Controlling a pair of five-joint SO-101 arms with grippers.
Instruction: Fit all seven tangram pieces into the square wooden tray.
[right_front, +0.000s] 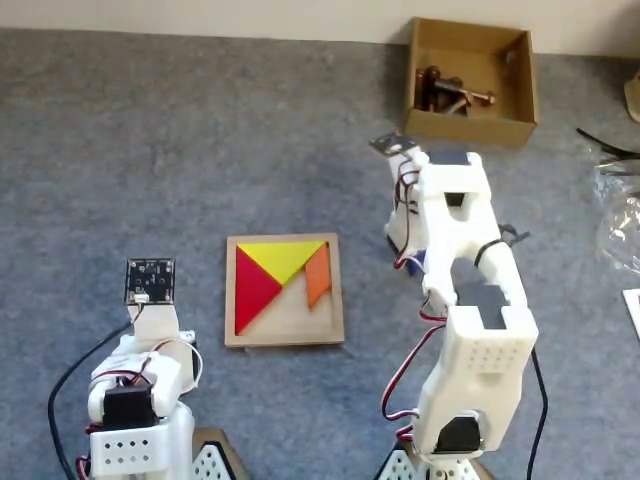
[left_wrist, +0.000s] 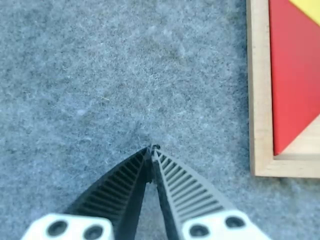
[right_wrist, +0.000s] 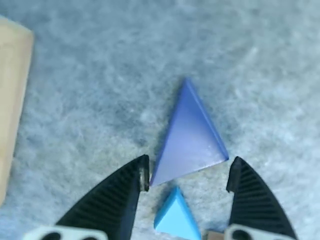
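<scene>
**Right of the tray, two blue pieces wait: three in, four to go**

Over on the grey felt table top (right_front: 150, 150), the square wooden tray (right_front: 285, 340) sits between my two arms, and it's partly filled. The large red triangle (right_front: 255, 290) lies against its left side, the large yellow triangle (right_front: 283, 258) runs along the far edge, and the orange parallelogram (right_front: 318, 275) is tucked in at the right. That's three of seven by my count, with bare wood open along the near side.

My right gripper (right_wrist: 189, 174) hangs open, fingers spread either side of the near edge of a dark blue triangle (right_wrist: 192, 137) lying flat on the felt. A small light blue triangle (right_wrist: 175, 217) lies just beside that edge, between my fingers. That's the awkward bit: closing on the dark one could nudge the little one. The tray's rim is off to one side, near enough for a short carry.

My left gripper (left_wrist: 151, 149) is closed on nothing, its tips together above bare felt just beside the tray's left rim.

Beyond my right arm (right_front: 460, 250) stands an open cardboard box (right_front: 470, 128) with brown metal bits inside, well apart from the tray. Clear plastic wrapping (right_front: 620, 225) lies at the table's right edge. Neither blocks the route to the tray.
</scene>
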